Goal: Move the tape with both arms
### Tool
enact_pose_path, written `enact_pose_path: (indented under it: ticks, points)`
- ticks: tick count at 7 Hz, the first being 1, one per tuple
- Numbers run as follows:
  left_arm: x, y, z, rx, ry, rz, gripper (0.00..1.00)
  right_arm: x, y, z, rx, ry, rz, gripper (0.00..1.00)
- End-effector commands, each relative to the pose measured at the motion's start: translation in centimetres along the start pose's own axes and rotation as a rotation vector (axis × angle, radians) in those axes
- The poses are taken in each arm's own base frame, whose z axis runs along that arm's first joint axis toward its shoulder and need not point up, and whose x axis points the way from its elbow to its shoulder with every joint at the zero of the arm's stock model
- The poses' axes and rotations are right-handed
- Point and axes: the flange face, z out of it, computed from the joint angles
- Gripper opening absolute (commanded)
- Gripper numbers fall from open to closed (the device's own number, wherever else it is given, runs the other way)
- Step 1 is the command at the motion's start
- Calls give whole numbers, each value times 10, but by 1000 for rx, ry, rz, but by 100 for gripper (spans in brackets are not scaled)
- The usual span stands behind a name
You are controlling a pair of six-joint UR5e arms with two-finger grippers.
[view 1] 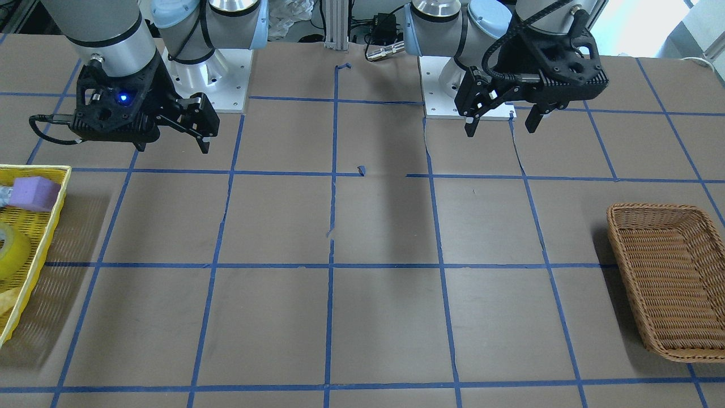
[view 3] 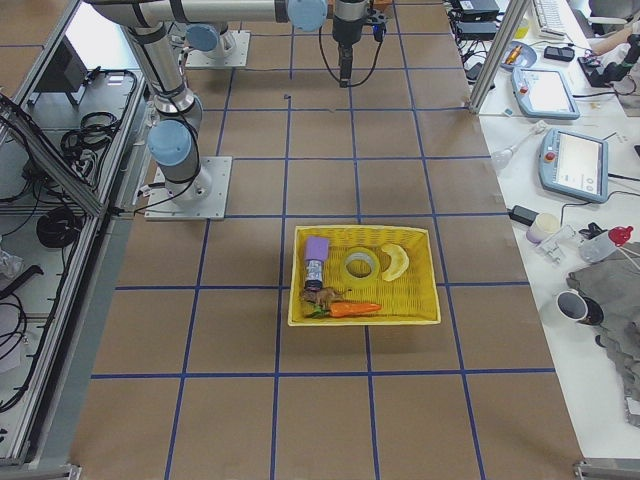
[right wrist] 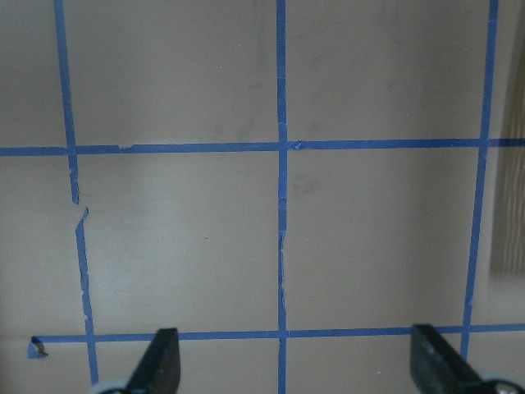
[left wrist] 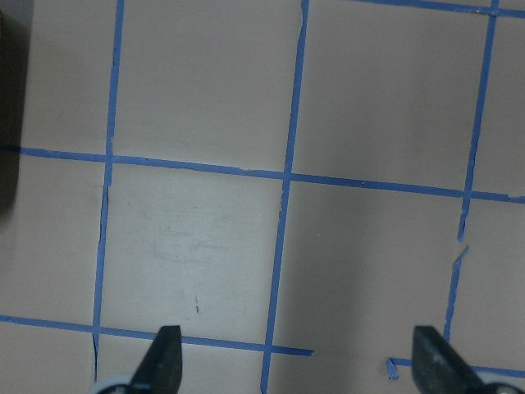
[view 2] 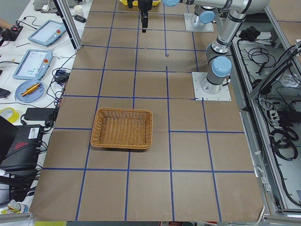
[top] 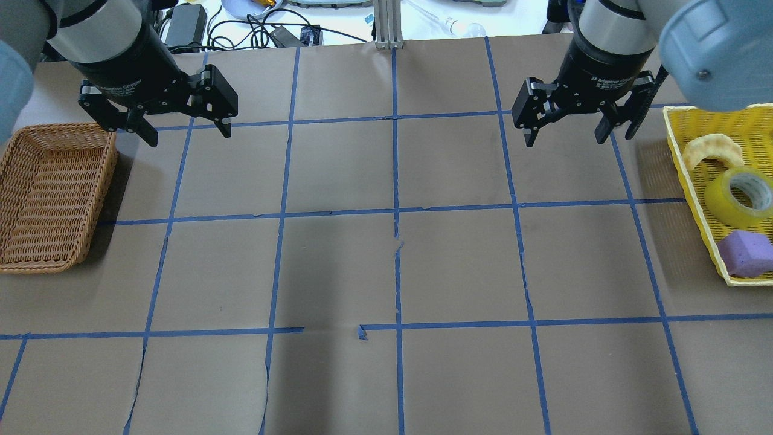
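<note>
The tape (top: 739, 196), a wide yellow roll with a whitish core, lies in a yellow basket (top: 688, 175) at the table's right end. It also shows in the front view (view 1: 8, 250) and the right-side view (view 3: 360, 265). My right gripper (top: 565, 141) hangs open and empty above the table, well to the left of that basket; it also shows in the front view (view 1: 171, 146). My left gripper (top: 189, 137) is open and empty over the table's left half, beside the wicker basket, and shows in the front view (view 1: 500, 131). Both wrist views show only open fingertips over bare paper.
An empty brown wicker basket (top: 51, 193) sits at the table's left end. The yellow basket also holds a bottle with a purple cap, a curved pale yellow piece (top: 710, 151) and, in the right-side view, a carrot (view 3: 352, 309). Blue tape grid lines cross the brown paper.
</note>
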Motion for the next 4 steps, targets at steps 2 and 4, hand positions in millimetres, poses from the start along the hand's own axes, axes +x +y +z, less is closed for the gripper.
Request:
enact_pose_path:
  ticks: [2,4]
  points:
    - [0,-1,1,-1,-2,1,100,3,-1,0,1,10,3,100]
    - [0,-1,1,-1,-2,1,100,2,-1,1,-2,8,1,100]
